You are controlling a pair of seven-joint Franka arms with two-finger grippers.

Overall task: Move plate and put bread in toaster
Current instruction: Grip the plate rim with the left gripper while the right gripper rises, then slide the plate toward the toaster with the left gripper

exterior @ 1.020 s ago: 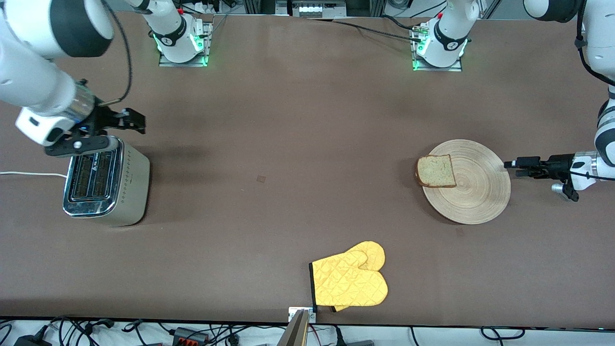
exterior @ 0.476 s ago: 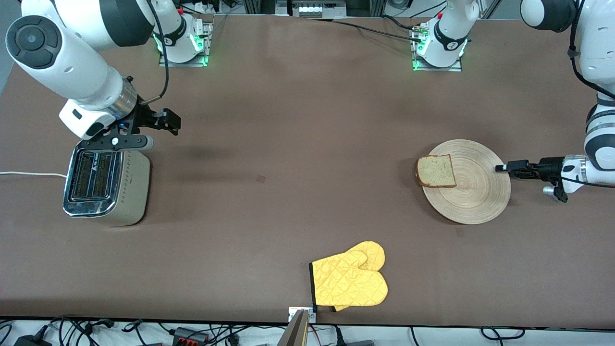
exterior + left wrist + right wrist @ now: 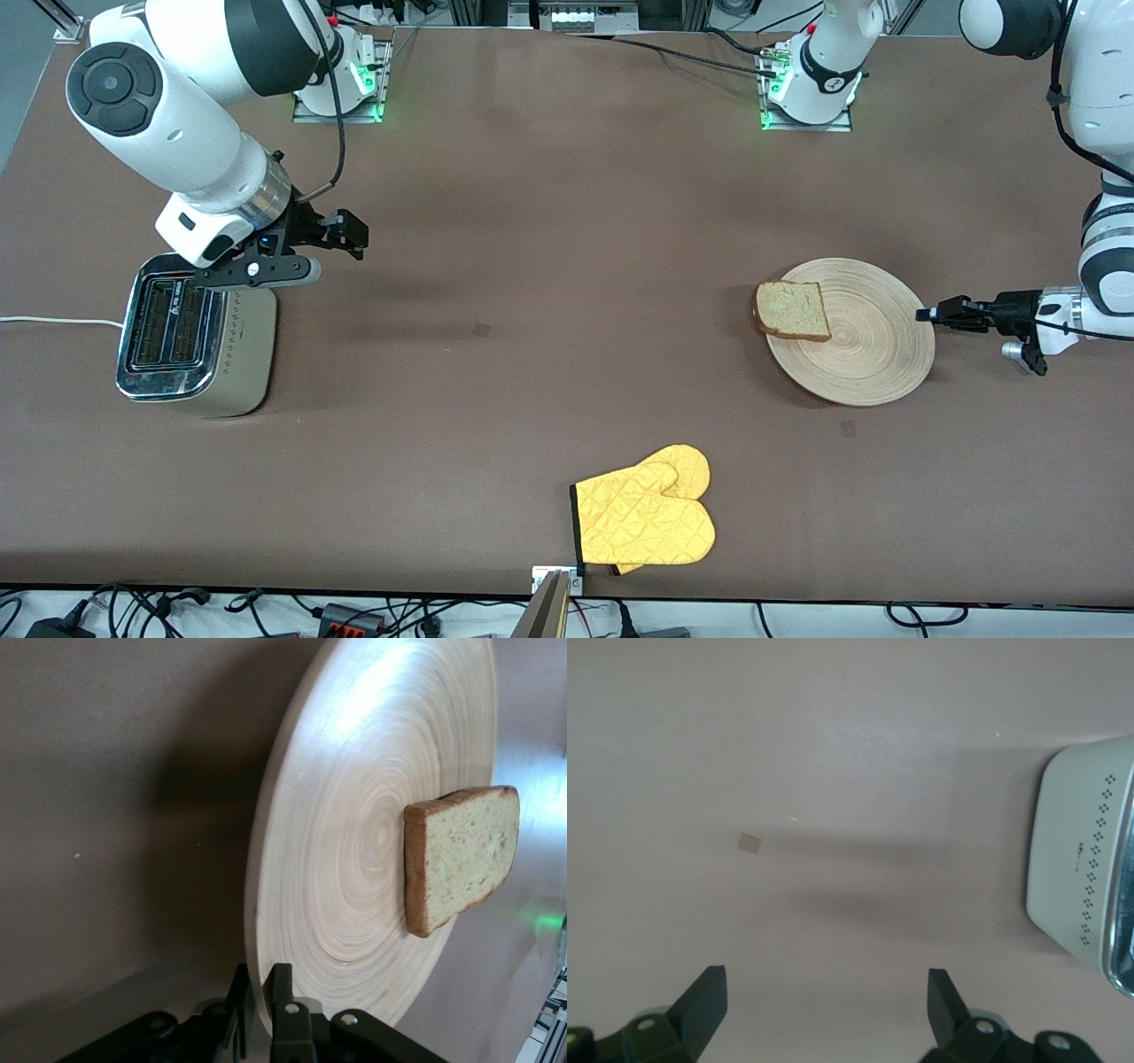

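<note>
The light-wood plate [image 3: 873,354] lies toward the left arm's end of the table. The bread [image 3: 793,310] lies on the plate's rim toward the right arm's end. My left gripper [image 3: 926,314] is shut on the plate's other rim. In the left wrist view the rim sits between the fingers of the left gripper [image 3: 264,979], with the plate [image 3: 354,859] and bread [image 3: 461,859] ahead. The toaster [image 3: 190,332] stands toward the right arm's end, slots empty. My right gripper [image 3: 353,232] is open and empty over bare table beside the toaster. The right wrist view shows the right gripper [image 3: 826,992] and the toaster's side [image 3: 1085,877].
A yellow quilted oven mitt [image 3: 645,518] lies near the table edge closest to the front camera, at mid-table. The toaster's white cord [image 3: 53,321] runs off toward the right arm's end. A small tape mark [image 3: 481,330] is on the table.
My left gripper closed on the plate's rim and slid plate and bread slightly toward the right arm's end. My right gripper moved off the toaster toward the middle of the table.
</note>
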